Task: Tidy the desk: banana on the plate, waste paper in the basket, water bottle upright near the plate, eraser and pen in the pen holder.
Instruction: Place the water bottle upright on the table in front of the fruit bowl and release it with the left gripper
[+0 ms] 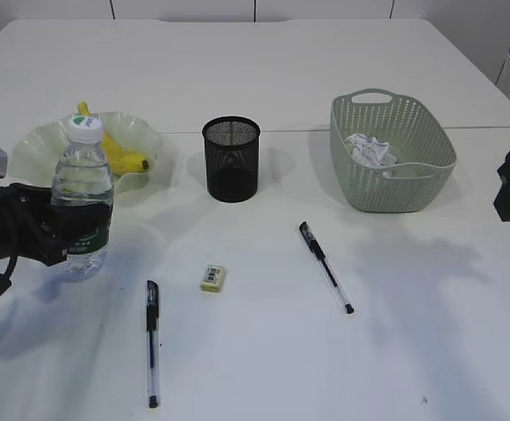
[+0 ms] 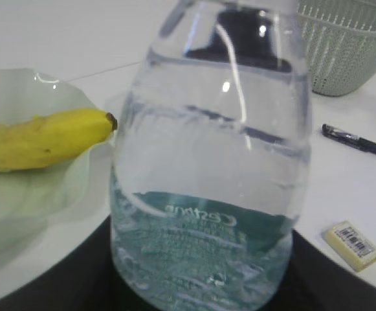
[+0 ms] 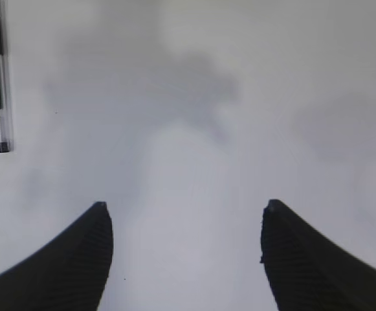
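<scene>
The left gripper [image 1: 70, 230] is clamped around the lower body of the water bottle [image 1: 82, 197], which is held upright in the air near the desk's [image 1: 263, 351] left edge, just in front of the plate [image 1: 39, 149] holding the banana [image 1: 123, 158]; the right gripper [image 3: 184, 253] hangs wide apart, empty, over bare desk near the right edge.

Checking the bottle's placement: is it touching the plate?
Cannot tell: in the exterior view the water bottle overlaps the plate; the left wrist view shows no clear gap.
</scene>
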Tool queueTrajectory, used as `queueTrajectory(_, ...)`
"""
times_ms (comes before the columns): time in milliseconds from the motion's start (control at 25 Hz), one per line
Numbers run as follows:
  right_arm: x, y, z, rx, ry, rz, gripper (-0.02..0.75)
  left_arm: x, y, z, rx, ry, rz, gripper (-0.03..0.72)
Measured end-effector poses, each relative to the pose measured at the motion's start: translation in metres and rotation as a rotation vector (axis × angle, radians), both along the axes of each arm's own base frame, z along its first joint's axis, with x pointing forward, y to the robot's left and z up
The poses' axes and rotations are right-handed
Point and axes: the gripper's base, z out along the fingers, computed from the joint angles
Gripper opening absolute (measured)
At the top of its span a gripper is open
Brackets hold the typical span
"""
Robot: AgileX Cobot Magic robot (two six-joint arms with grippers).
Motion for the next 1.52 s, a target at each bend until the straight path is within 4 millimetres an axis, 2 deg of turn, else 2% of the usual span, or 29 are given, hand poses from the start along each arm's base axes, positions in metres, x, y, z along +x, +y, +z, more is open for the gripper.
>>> queueTrajectory(280,0.0,0.0,0.0,-0.002,0.0,0.0,0.535,0.006,0.001,-0.025,0.012,0.044,0.013,0.379)
queueTrajectory(600,0.0,0.0,0.0,-0.001,-0.002,0.001,0.535,0.024,0.002,-0.033,-0.031,0.007,0.024,0.379)
queueTrajectory(1120,0.0,0.0,0.0,-0.002,-0.004,0.001,0.534,0.025,0.0,-0.04,-0.065,0.0,0.003,0.383)
queueTrajectory(1520,0.0,0.0,0.0,-0.001,-0.005,0.001,0.534,0.023,-0.002,-0.041,-0.054,0.001,-0.037,0.442)
